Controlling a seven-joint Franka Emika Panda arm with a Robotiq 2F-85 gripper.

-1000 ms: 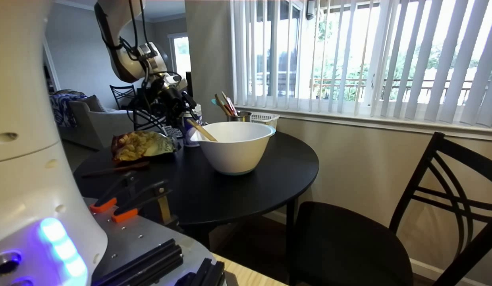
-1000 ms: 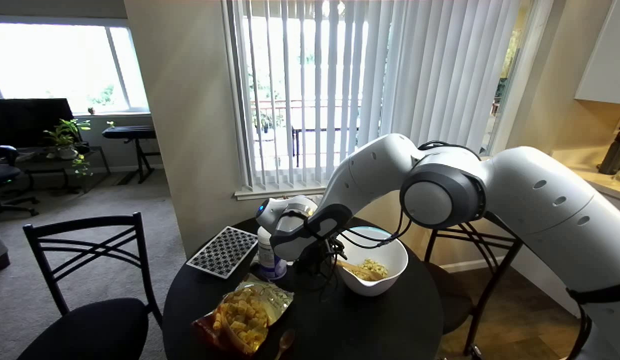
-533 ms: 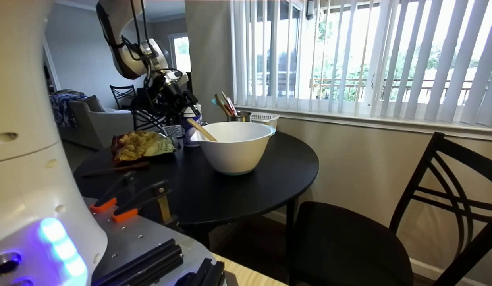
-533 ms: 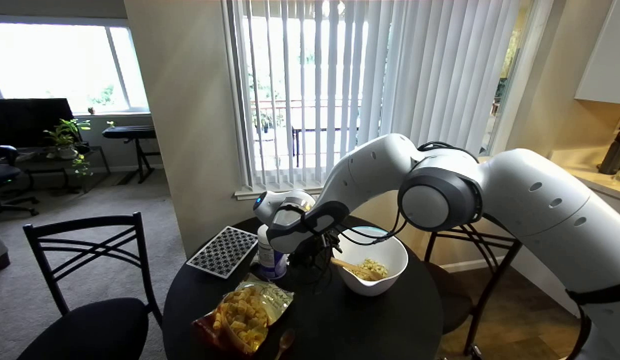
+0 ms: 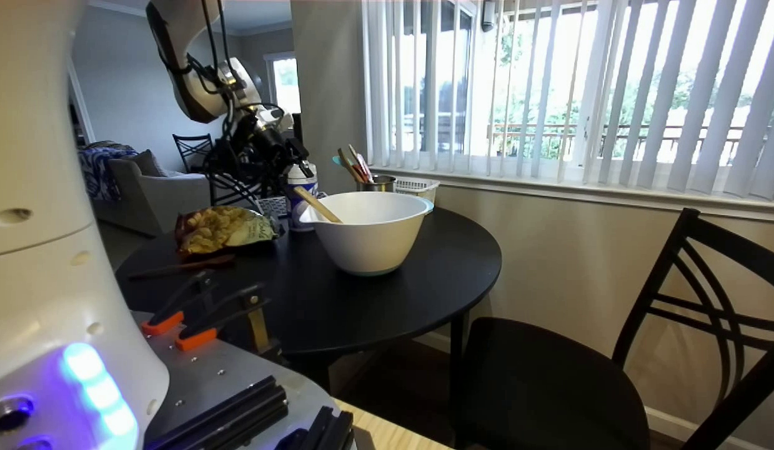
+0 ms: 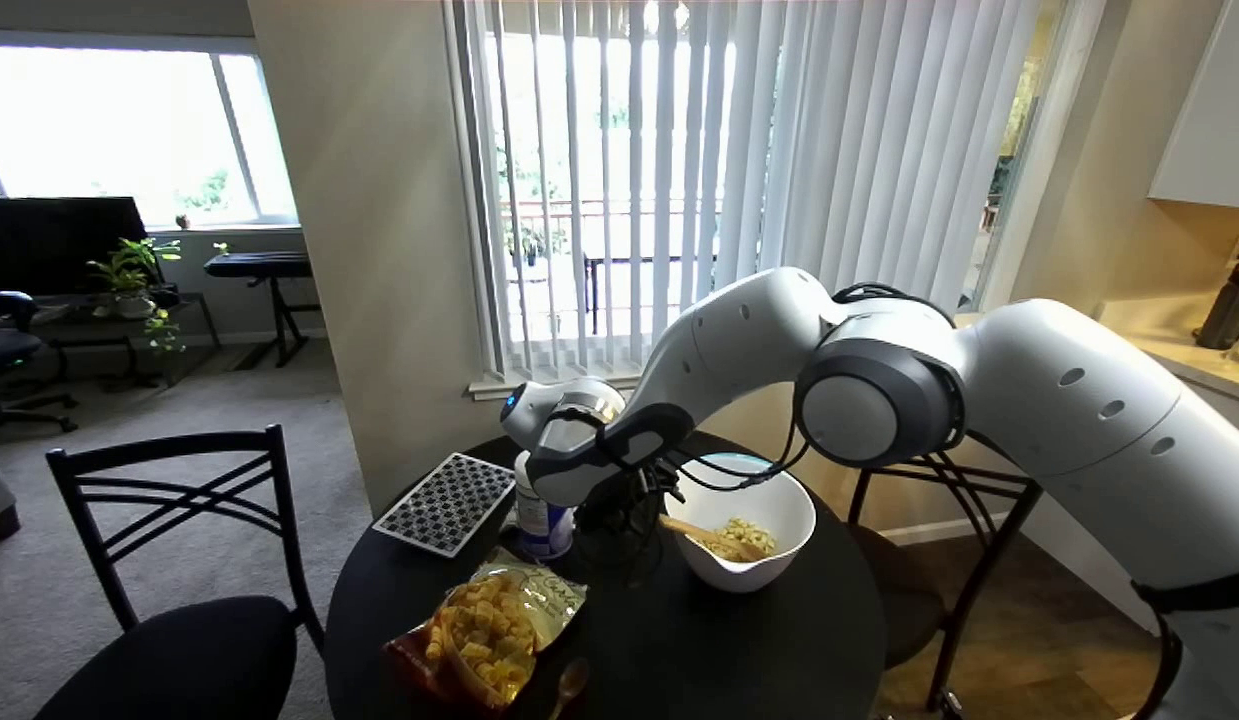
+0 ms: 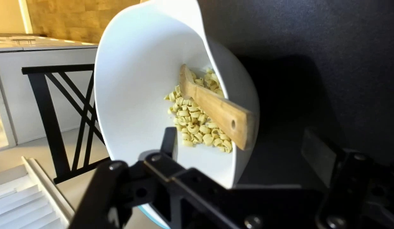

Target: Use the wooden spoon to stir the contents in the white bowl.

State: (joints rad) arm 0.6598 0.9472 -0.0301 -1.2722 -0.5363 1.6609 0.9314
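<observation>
The white bowl point(image 5: 369, 245) stands on the black table in both exterior views point(image 6: 741, 574) and fills much of the wrist view point(image 7: 130, 79). Pale curled pasta point(image 7: 193, 124) lies in its bottom. The light wooden spoon point(image 7: 216, 106) rests in the bowl, its head on the pasta, its handle leaning over the rim. The handle also shows in both exterior views point(image 5: 318, 204) point(image 6: 691, 529). My gripper point(image 7: 246, 149) is open and empty, its fingers wide apart on either side of the handle's end, touching nothing visible. In an exterior view, it point(image 5: 297, 170) hangs just above the handle's end.
An open snack bag point(image 6: 489, 630) and a dark wooden spoon point(image 6: 571, 680) lie on the black table point(image 5: 461, 250). A white and purple bottle point(image 6: 544, 515) stands close behind my gripper. A white grid-patterned basket point(image 6: 449, 503) and a metal utensil pot point(image 5: 379, 182) are farther back.
My gripper has risen a little and shifted slightly away from the bowl, so more of the spoon handle's end shows. The spoon and bowl have not moved.
</observation>
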